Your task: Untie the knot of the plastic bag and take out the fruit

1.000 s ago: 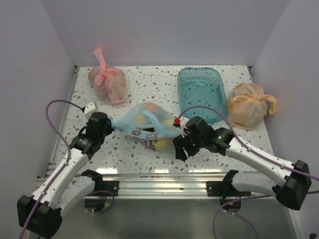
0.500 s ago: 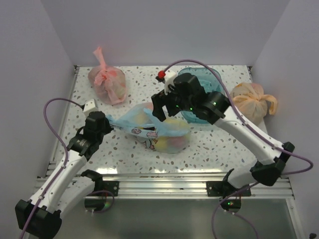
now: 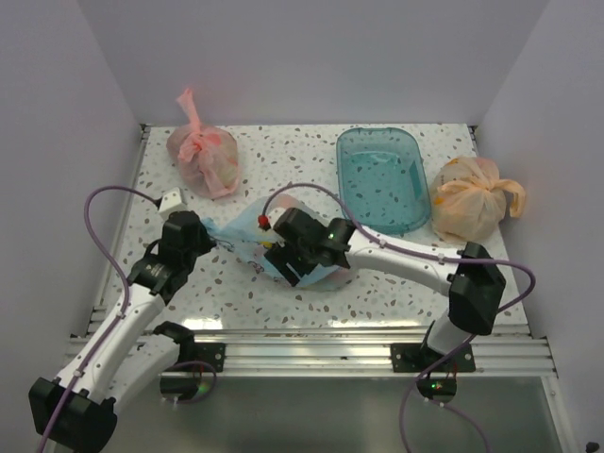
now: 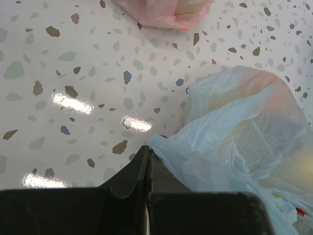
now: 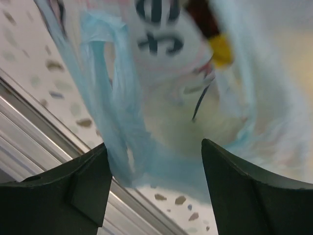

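Observation:
The light blue plastic bag [image 3: 238,233] lies in the middle of the table, with dark and pink printing on its front. My left gripper [image 3: 204,236] is shut on the bag's left corner; in the left wrist view its jaws [image 4: 147,152] pinch the thin film of the bag [image 4: 234,142]. My right gripper [image 3: 288,261] is open and low over the bag's front middle. In the right wrist view, the bag [image 5: 161,88] fills the space between its spread fingertips [image 5: 154,161]. Fruit [image 4: 301,164] shows only as yellowish and orange shapes through the film.
A knotted pink bag [image 3: 203,156] sits at the back left and shows in the left wrist view [image 4: 166,7]. A teal tub [image 3: 382,179] is at the back centre-right and an orange bag [image 3: 472,198] at the right. The small white box [image 3: 171,201] at the left is the camera on my left arm. The metal rail [image 3: 311,330] runs along the front.
My right arm swung from the bag's front right up over the tub, then came down open onto the bag's front middle. The left gripper kept its hold.

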